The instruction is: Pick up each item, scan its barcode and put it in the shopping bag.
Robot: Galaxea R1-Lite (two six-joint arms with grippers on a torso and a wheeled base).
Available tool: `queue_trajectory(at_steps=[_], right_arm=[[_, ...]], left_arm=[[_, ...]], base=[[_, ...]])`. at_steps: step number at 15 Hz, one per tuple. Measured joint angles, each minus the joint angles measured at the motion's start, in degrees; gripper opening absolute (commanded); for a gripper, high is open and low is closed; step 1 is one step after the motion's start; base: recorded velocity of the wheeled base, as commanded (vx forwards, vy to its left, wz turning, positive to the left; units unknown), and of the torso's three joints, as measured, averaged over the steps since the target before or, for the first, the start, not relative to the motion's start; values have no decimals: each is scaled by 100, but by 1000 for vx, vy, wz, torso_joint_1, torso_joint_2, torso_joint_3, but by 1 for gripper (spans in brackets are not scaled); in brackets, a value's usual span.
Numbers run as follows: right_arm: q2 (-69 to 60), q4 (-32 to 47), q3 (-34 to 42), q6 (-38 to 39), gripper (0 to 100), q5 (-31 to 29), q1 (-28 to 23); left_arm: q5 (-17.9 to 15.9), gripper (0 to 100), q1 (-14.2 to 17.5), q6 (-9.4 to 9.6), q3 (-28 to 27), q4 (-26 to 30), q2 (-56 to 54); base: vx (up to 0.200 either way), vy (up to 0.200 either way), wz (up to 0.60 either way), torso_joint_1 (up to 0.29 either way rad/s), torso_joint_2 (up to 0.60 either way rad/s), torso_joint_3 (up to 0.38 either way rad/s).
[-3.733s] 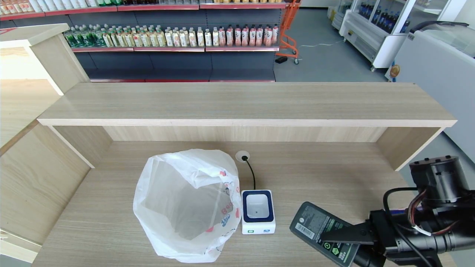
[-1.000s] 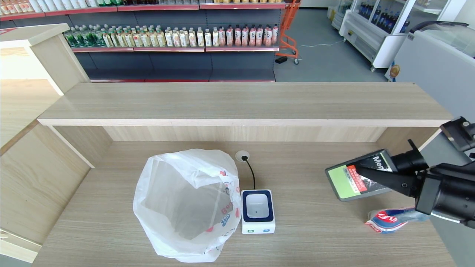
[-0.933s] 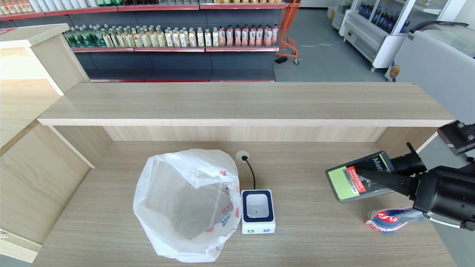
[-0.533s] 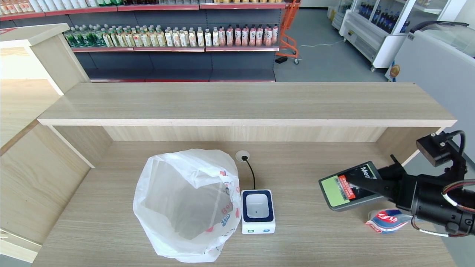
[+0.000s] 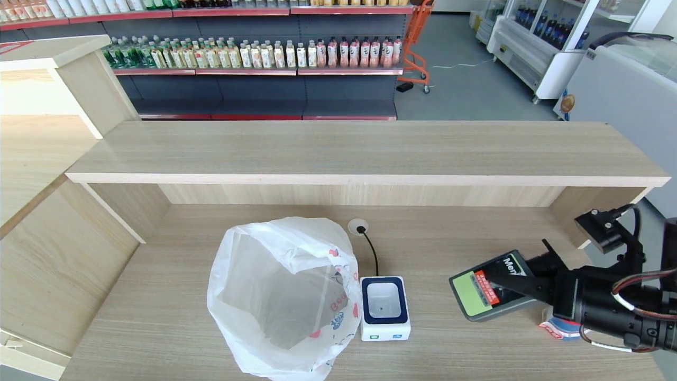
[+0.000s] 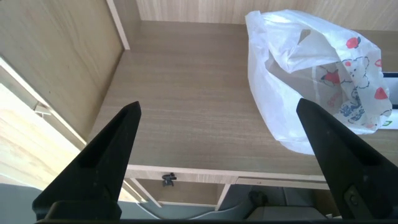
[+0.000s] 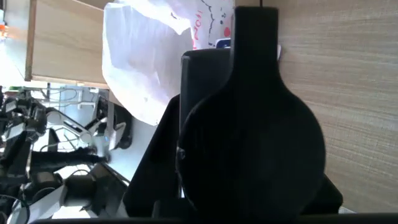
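My right gripper [image 5: 494, 281] is shut on a dark flat pack [image 5: 476, 296] with a green and red label. It holds the pack above the counter [image 5: 158, 328], to the right of the white and blue barcode scanner [image 5: 385, 308]. The open white shopping bag [image 5: 280, 296] stands just left of the scanner. In the right wrist view the dark pack [image 7: 205, 74] sits in front of the bag [image 7: 149, 56]. My left gripper [image 6: 217, 109] hangs open and empty off the counter's front edge, with the bag [image 6: 311, 74] ahead of it.
A red and blue packet [image 5: 554, 328] lies on the counter under my right arm. The scanner's black cable [image 5: 370, 248] runs to a hole at the back. A raised wooden shelf [image 5: 365, 151] and side panels [image 5: 63, 264] wall in the counter.
The head camera has shifted slightly. My right gripper has turned the pack over since the earliest frame, and in the last second carried it left, closer to the scanner.
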Motion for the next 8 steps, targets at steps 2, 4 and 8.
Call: queue_trajectory(at_steps=[2,4,8], right_arm=[[286,-29,30,-328,0,-167,-6],[686,-88,9,-596,0,-219,0],[1437,-717,-30,-675,0,-195,187]], left_arm=[[-5,100,2,7,0,5,0],[-2,100,-6,13,0,7,0],[-2,100,5,44,0,5,0]], base=[[0,0,0,0,0,0],[0,0,0,0,0,0],[0,0,0,0,0,0]])
